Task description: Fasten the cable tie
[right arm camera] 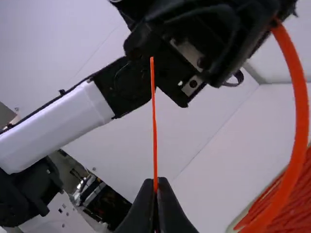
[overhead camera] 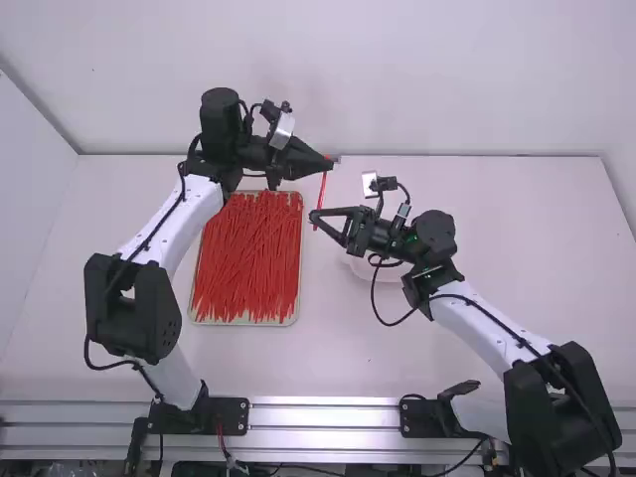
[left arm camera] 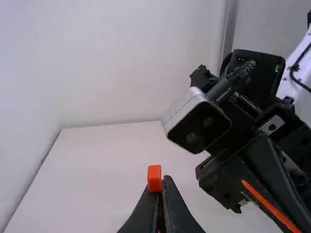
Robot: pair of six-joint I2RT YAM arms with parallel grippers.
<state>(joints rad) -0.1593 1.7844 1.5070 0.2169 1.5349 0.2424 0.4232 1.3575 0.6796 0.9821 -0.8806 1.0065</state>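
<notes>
One red cable tie [overhead camera: 323,189] hangs in the air between the two grippers, above the tray's far right corner. My left gripper [overhead camera: 330,159] is shut on its head end; in the left wrist view the square orange head [left arm camera: 154,177] sticks out just past the closed fingertips [left arm camera: 167,187]. Lower and nearer, my right gripper [overhead camera: 316,213] is shut on the thin tail. From the right gripper [right arm camera: 155,182] the tail's free end sticks out straight, and the strap between the grippers curves round in a bow [right arm camera: 297,126].
A tray [overhead camera: 246,322] heaped with a great many loose red cable ties [overhead camera: 250,253] lies left of centre under the left arm. A small white object [overhead camera: 356,270] sits on the table below the right wrist. Bare table extends right and toward the front.
</notes>
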